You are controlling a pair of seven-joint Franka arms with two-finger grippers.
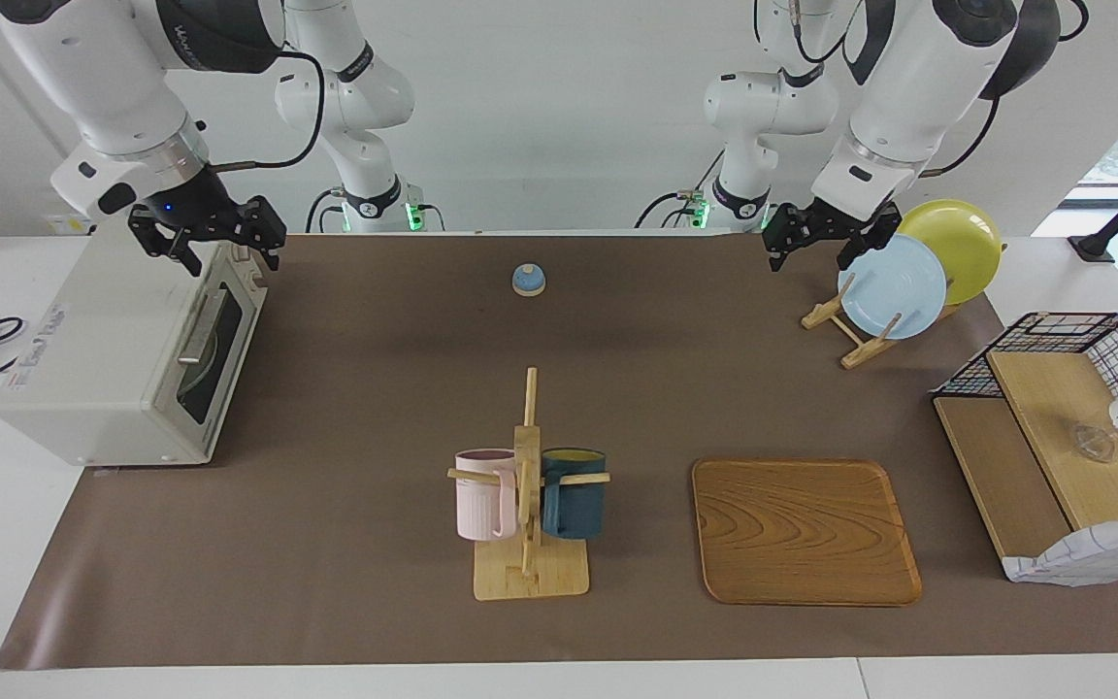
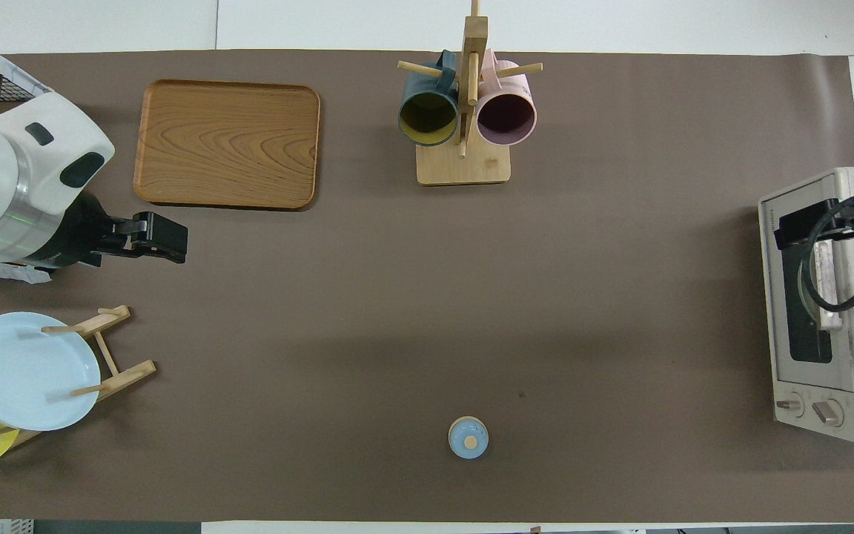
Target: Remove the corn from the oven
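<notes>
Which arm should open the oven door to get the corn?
The right arm. Its open gripper hangs over the oven, whose door is shut. The left gripper, also open, is over the gap between the plate rack and the tray at the table's other end.

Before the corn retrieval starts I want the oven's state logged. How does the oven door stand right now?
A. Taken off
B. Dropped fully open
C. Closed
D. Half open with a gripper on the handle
C: the oven has its glass door flush against the front, bar handle untouched, with the right gripper open above its top edge.
</notes>
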